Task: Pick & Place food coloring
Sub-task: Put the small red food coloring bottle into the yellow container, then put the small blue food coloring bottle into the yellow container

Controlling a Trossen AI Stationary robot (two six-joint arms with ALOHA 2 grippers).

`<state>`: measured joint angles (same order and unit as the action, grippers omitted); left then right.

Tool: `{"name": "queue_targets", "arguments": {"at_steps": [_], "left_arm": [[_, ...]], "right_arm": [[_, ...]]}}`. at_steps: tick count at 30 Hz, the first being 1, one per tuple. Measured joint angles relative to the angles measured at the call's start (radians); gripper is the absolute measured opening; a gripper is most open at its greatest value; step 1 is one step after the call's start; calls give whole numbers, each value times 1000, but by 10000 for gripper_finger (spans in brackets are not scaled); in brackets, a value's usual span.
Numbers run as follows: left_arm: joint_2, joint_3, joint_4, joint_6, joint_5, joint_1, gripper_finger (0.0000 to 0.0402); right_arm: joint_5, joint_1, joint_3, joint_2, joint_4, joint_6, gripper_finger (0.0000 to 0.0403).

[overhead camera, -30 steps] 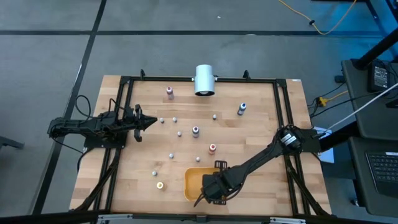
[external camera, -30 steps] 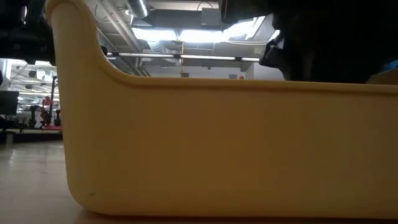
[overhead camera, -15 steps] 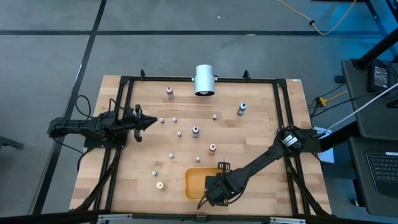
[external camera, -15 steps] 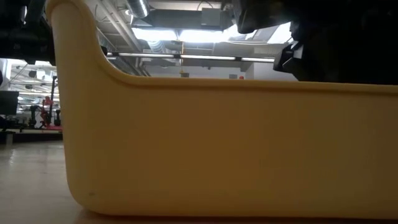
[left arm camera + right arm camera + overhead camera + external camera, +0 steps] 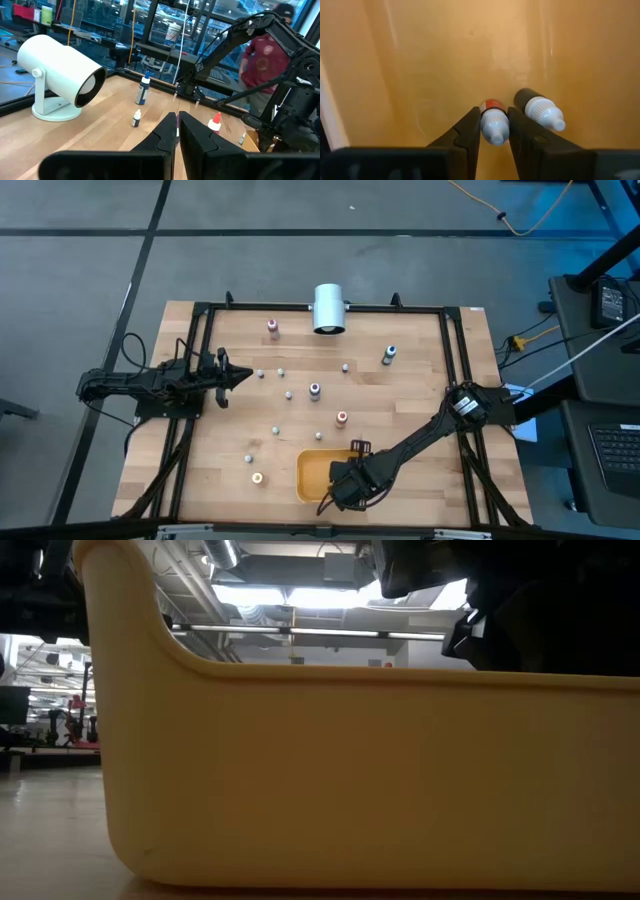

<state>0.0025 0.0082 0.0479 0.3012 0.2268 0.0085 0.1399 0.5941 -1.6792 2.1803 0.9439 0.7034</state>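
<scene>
Down in the orange tray [image 5: 312, 472], the right gripper [image 5: 494, 131] brackets a red-banded food coloring bottle [image 5: 494, 121], seemingly loosening; left gripper [image 5: 178, 131], pinched together, waits well apart

The wooden table [image 5: 300, 380] stands on a grey floor [image 5: 250, 250] crossed by dark seams. Beyond the table's far edge a yellow cable [image 5: 520, 220] trails over that floor. To the right of the table sits a dark desk [image 5: 600, 420] with a keyboard [image 5: 615, 455]. Behind the table, ceiling ducts [image 5: 260, 615] run under bright strip lights [image 5: 300, 595]. Glass partitions [image 5: 165, 30] enclose the far side, and a person in a red top [image 5: 262, 60] stands there, possibly beside shelving
</scene>
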Motion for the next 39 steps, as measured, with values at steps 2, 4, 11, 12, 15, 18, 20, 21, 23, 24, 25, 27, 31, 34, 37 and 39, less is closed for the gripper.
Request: {"name": "queue_targets", "arguments": {"at_steps": [2, 4, 11, 12, 15, 18, 20, 21, 23, 24, 25, 27, 31, 34, 37, 39], "left_arm": [[0, 0, 0, 0, 0, 0, 17], [0, 0, 0, 0, 0, 0, 17], [0, 0, 0, 0, 0, 0, 17], [0, 0, 0, 0, 0, 0, 17], [0, 0, 0, 0, 0, 0, 17], [0, 0, 0, 0, 0, 0, 17], [0, 0, 0, 0, 0, 0, 17], [0, 0, 0, 0, 0, 0, 17], [0, 0, 0, 0, 0, 0, 17], [0, 0, 0, 0, 0, 0, 17], [0, 0, 0, 0, 0, 0, 17], [0, 0, 0, 0, 0, 0, 17], [0, 0, 0, 0, 0, 0, 17], [0, 0, 0, 0, 0, 0, 17], [0, 0, 0, 0, 0, 0, 17], [0, 0, 0, 0, 0, 0, 17]], "right_arm": [[-2, 0, 1, 0, 1, 4, 113], [-2, 0, 1, 0, 2, 18, 124], [-3, 0, 1, 0, 13, 28, 144], [-8, 0, -2, 0, 19, 29, 144], [-10, 0, -23, 0, 39, 28, 144], [-10, 0, -52, 0, 66, 25, 144], [-10, 0, -77, 0, 83, 25, 144], [-10, 0, -89, 0, 90, 25, 144], [-3, 0, -115, 0, 113, 24, 145], [7, 0, -125, 0, 121, 24, 145], [18, 0, -133, 0, 126, 23, 145], [23, 0, -139, 0, 146, 23, 145], [23, 0, -139, 0, 155, 25, 145], [20, 2, -139, -3, 157, 27, 145], [17, 13, -139, -35, 172, 35, 145], [32, 22, -139, -71, 201, 57, 145]]}}
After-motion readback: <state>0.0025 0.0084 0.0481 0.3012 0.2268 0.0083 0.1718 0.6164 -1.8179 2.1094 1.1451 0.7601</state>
